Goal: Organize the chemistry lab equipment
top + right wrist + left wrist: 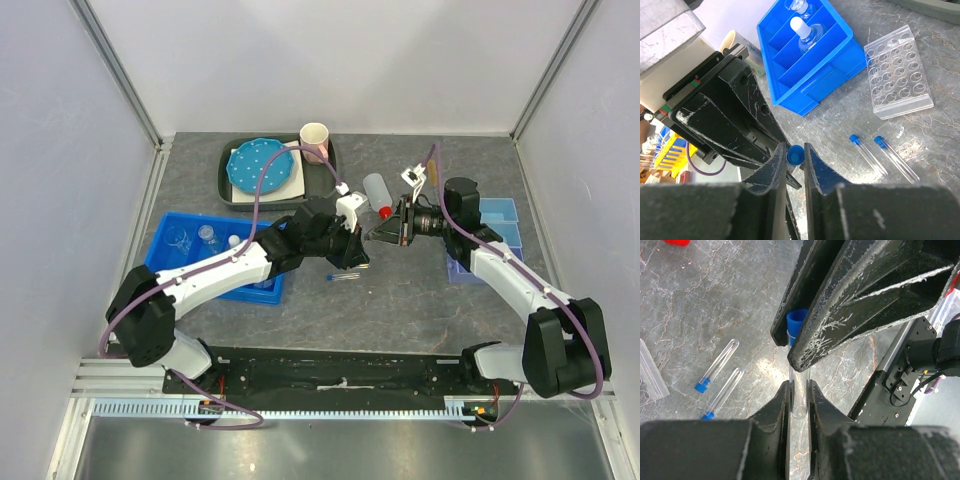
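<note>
A blue-capped clear tube [799, 399] is held between both grippers above the table. My left gripper [799, 389] is shut on its glass body. My right gripper [795, 153] is shut on its blue cap [794, 154]. In the top view the two grippers, left [358, 250] and right [382, 234], meet tip to tip at mid-table. Two more blue-capped tubes [867, 154] [896, 158] lie on the table next to the clear tube rack [897, 71]. The white squeeze bottle [377, 190] lies on its side, red nozzle toward me. Goggles are not in view.
A blue divided bin [172, 262] at the left holds glass flasks [807, 35]. A light-blue bin [497, 212] sits under the right arm. A dark tray [228, 190] at the back holds the dotted plate [262, 165] and the mug [315, 140].
</note>
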Action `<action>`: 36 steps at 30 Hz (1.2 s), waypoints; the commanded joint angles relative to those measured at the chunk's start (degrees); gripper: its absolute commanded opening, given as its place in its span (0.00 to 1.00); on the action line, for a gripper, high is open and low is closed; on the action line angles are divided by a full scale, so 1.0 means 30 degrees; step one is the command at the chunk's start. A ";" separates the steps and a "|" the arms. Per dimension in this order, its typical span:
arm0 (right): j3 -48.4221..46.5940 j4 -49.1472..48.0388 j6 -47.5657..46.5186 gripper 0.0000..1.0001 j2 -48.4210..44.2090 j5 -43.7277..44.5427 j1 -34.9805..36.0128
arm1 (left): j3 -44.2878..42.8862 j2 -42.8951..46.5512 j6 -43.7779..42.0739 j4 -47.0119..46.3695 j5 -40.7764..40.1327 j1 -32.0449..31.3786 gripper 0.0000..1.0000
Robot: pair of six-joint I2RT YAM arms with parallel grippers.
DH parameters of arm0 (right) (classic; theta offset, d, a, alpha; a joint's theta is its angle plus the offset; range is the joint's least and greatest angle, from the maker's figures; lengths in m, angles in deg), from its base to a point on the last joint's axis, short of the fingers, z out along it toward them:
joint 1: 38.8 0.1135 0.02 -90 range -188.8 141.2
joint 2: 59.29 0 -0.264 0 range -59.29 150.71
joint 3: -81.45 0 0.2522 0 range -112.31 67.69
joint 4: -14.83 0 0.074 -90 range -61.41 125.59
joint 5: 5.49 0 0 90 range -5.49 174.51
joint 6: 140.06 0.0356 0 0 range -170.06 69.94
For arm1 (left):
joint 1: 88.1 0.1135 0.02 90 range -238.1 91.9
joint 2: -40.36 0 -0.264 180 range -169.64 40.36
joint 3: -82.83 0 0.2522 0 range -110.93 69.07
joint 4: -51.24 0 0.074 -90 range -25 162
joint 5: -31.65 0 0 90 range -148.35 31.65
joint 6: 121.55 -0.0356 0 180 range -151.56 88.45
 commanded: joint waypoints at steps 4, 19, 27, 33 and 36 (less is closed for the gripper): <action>-0.0868 -0.0326 -0.0597 0.14 -0.0194 -0.0481 0.0036 | -0.0759 0.0450 -0.0405 0.0179 -0.0495 -0.0004 0.30; -0.2859 0.5937 -0.7187 0.13 -0.2451 0.1980 -0.7802 | 0.1086 0.7656 -0.3973 0.4805 -0.4007 0.2661 0.94; -0.3972 0.6824 -1.1787 0.15 -0.1194 0.7013 -1.1682 | 0.3341 1.1026 -0.5120 0.6215 -0.6795 0.2808 1.00; -0.5847 0.6589 -1.2992 0.15 0.1208 0.9714 -1.1829 | 0.4486 1.1644 -0.4857 0.6126 -0.7031 0.2808 1.00; -0.6434 0.6619 -1.2729 0.15 0.2059 0.9483 -1.1829 | 0.4545 1.1702 -0.4856 0.6244 -0.7146 0.2808 1.00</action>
